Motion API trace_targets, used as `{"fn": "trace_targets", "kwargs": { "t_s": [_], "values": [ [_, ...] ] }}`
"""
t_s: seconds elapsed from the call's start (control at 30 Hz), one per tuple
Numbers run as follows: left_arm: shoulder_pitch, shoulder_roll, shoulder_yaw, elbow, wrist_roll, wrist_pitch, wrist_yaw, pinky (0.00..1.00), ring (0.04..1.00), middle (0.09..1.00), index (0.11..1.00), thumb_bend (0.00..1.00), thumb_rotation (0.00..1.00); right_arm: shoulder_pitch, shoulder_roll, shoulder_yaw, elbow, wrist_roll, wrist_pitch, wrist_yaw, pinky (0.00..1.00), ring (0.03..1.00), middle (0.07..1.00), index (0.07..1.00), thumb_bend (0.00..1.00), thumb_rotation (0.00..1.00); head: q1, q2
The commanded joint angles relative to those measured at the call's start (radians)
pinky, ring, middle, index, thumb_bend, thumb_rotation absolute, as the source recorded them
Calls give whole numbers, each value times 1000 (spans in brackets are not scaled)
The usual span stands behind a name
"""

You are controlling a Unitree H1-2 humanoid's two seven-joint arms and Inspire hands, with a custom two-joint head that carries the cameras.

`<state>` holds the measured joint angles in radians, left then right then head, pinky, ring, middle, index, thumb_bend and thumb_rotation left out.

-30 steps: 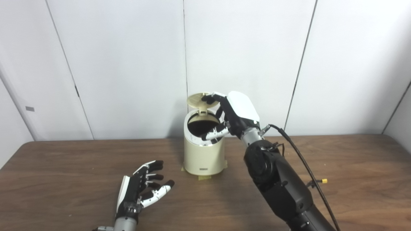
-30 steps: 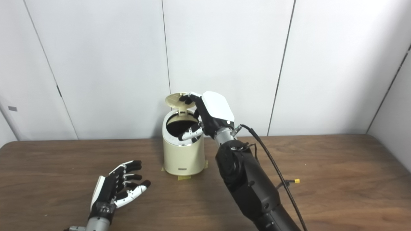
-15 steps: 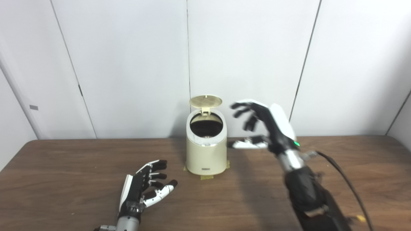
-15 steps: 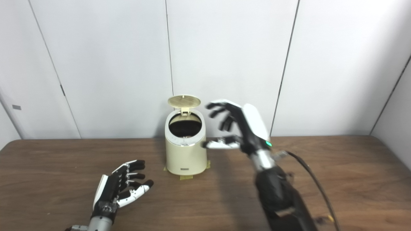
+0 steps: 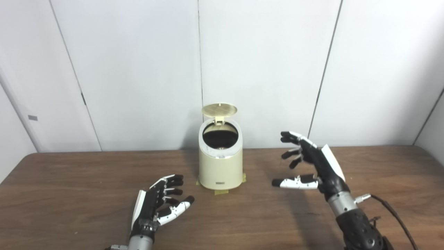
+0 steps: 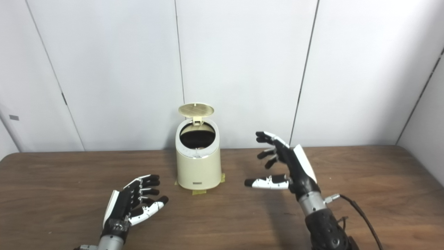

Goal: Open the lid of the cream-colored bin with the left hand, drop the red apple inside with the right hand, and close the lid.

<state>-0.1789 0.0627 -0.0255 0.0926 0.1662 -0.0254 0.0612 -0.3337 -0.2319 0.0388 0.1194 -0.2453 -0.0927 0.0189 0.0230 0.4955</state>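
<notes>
Right hand (image 5: 314,165) had pulled back from the cream-colored bin (image 5: 220,163), empty, fingers spread; left hand (image 5: 156,206) open too. I judged the lid (image 5: 219,110) (still up) light, hinged: press its front edge.

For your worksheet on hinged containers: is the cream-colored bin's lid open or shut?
Open. The lid stands tipped up behind the cream-colored bin, leaving its dark round mouth uncovered.

Bin (image 5: 220,166) cream, dark interior, small dark label low on front; lid (image 5: 219,109) tan with fine grid texture. Tape (image 5: 222,191) under it yellowish. Table (image 5: 69,194) dark brown woodgrain. Both hands, left (image 5: 156,206) and right (image 5: 314,166), black with white panels. Wall (image 5: 138,69) white, dark seams.
</notes>
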Motion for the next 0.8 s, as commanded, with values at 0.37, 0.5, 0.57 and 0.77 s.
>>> {"fn": "trace_targets", "kwargs": {
  "t_s": [0.37, 0.5, 0.57, 0.77],
  "values": [
    [-181, 58, 5, -108, 32, -10, -28, 749, 845, 879, 897, 852, 421, -11, 3, 13, 10, -21, -22, 2, 503, 661, 839, 869, 853, 240, 13, -4],
    [-257, 74, 3, -123, 31, 21, -40, 726, 877, 912, 928, 866, 443, -5, 9, 12, 10, -16, -18, 8, 504, 657, 843, 872, 841, 255, 13, -7],
    [-300, 85, -1, -119, 31, 30, -52, 717, 890, 925, 938, 869, 441, -1, 13, 11, 8, -9, -22, 9, 508, 664, 843, 868, 841, 250, 14, -7],
    [-394, 106, -12, -99, 57, 69, -72, 731, 914, 941, 957, 908, 452, 5, 20, 15, -3, -11, -18, 10, 506, 652, 841, 858, 828, 234, 15, -8]
  ]
}}
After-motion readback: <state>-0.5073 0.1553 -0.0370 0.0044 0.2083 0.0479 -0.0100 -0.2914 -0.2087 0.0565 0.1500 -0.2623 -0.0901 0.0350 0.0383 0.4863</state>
